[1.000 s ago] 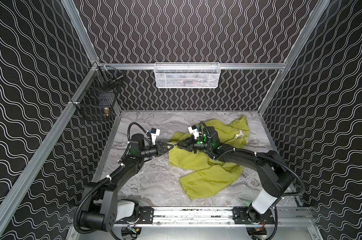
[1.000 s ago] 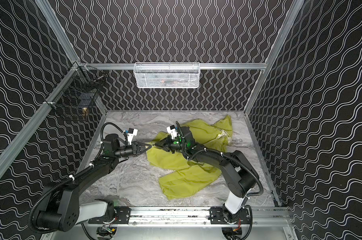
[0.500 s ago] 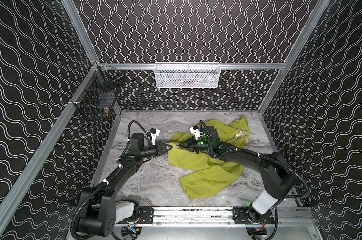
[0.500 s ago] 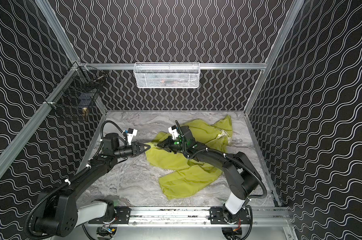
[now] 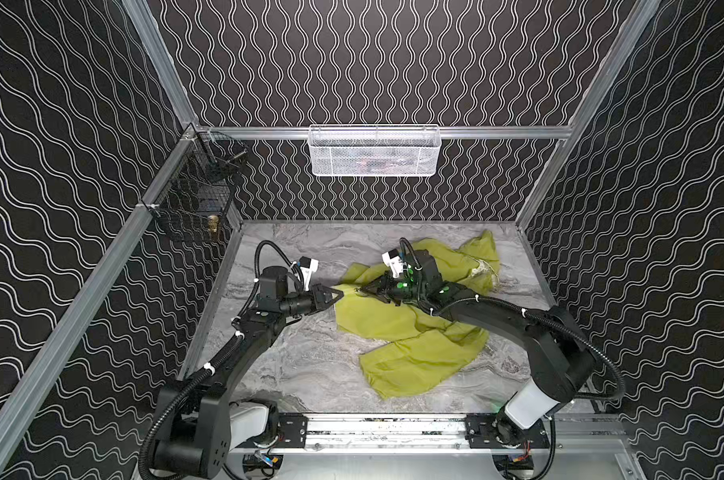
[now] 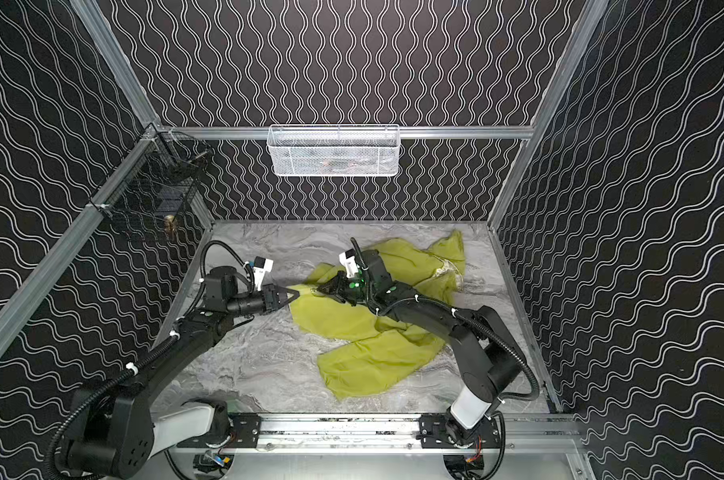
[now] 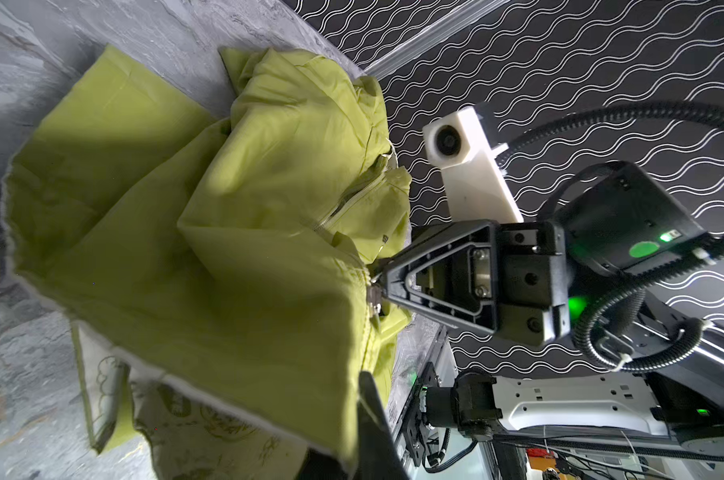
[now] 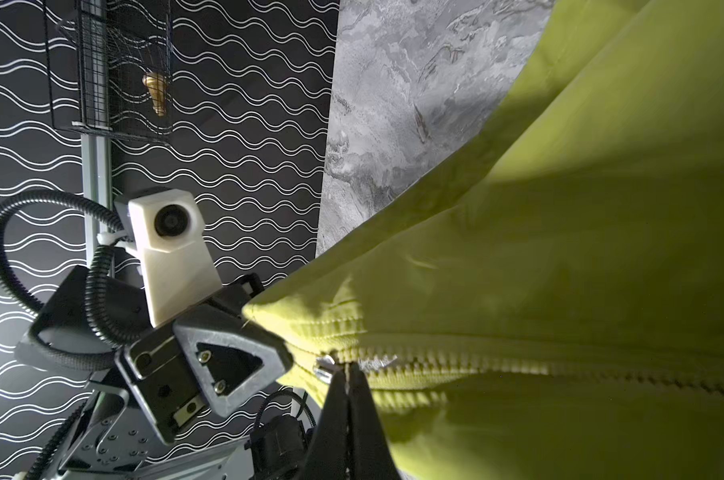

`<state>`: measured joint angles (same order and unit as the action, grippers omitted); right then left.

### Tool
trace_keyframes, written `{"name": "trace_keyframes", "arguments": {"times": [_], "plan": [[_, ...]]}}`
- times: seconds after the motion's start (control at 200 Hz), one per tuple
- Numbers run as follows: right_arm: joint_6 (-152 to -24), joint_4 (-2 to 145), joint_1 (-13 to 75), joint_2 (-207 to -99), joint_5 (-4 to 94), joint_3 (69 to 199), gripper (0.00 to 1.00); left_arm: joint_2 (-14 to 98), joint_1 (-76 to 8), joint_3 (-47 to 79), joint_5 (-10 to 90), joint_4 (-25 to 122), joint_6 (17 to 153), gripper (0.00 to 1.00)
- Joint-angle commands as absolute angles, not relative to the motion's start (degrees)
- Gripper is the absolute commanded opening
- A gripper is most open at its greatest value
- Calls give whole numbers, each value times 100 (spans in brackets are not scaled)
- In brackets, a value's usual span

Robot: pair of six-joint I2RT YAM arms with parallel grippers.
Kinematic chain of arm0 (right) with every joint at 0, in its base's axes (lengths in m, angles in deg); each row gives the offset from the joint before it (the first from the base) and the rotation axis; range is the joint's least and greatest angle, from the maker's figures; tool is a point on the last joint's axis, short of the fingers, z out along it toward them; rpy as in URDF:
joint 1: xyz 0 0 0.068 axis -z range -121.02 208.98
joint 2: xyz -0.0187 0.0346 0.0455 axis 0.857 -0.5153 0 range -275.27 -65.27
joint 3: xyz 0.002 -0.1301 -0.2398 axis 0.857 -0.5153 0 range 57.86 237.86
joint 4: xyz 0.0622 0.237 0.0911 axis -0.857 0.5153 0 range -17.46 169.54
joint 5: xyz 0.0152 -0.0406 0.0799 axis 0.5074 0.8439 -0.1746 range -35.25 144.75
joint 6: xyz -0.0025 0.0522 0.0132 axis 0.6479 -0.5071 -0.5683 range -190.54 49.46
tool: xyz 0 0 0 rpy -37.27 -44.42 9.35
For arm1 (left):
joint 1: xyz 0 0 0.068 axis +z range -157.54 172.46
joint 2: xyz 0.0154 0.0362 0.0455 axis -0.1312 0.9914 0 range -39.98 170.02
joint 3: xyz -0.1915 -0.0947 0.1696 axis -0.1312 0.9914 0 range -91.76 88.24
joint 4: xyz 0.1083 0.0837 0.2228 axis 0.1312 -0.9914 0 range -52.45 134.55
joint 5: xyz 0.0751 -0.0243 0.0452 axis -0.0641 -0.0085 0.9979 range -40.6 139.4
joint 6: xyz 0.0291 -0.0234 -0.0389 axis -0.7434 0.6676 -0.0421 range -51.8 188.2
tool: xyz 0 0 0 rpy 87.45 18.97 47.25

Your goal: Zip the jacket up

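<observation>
The yellow-green jacket lies crumpled on the right half of the marble table in both top views. Its left corner is lifted between the two grippers. My left gripper is shut on the hem corner beside the zipper's end; in the left wrist view the fabric drapes at my right gripper's tip. My right gripper is shut on the metal zipper pull, just right of the left gripper's tip. The still-open zipper runs away from it. Cream printed lining shows under the hem.
A white mesh basket hangs on the back wall. A black wire basket is fixed in the left corner. Both arm bases sit on the front rail. Bare marble lies between the left arm and the jacket.
Almost nothing differs. Both grippers stay shut at the jacket's left corner, and the left arm's elbow has shifted slightly.
</observation>
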<state>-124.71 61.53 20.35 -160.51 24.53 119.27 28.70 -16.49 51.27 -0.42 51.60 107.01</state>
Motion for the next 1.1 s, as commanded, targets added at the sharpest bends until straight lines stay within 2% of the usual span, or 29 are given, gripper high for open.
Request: {"name": "trace_keyframes", "arguments": {"times": [0.0,1.096], "plan": [[-12276,6384,2049,-15992,2667,11983,0,2830,-1641,5046,118,5074,10498,0],[-11753,7237,2275,-15851,3215,12142,0,2655,-1641,4973,993,4248,10055,0]]}}
